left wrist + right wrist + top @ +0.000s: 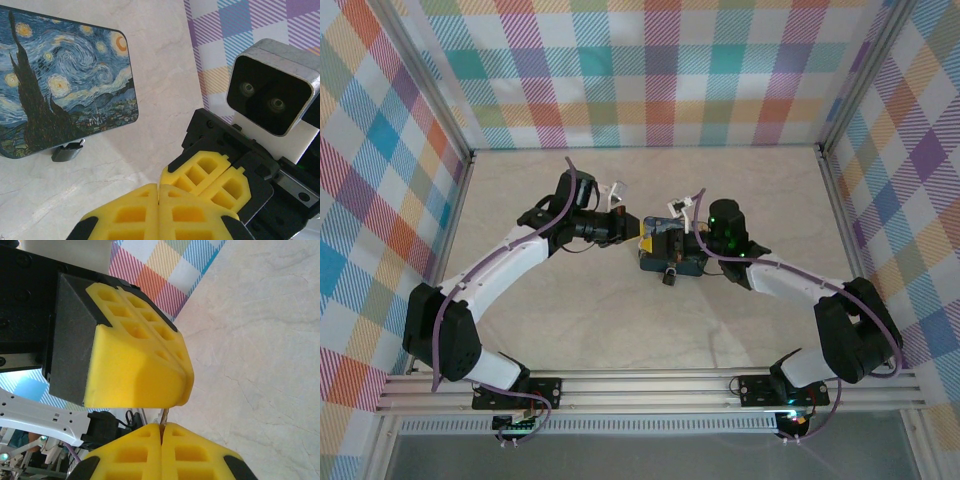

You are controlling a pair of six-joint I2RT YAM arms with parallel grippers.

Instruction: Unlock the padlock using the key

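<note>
The padlock (669,277) is a small dark block lying on the table against the near edge of the blue starry-night tin (678,256). In the left wrist view the padlock (67,150) pokes out from under the tin (60,80). My right gripper (161,426) is shut on the key (163,416), whose thin metal tip sticks up between the pads. The left gripper (160,187) is shut, with nothing visible between its pads. Both grippers meet tip to tip just left of the tin, the left gripper (642,232) and the right gripper (662,240) touching or nearly so.
The tin lies flat in the middle of the marble-patterned table (620,330). Plaid walls (650,70) and metal frame rails close in the back and both sides. The right wrist camera housing (272,92) sits close over the right fingers.
</note>
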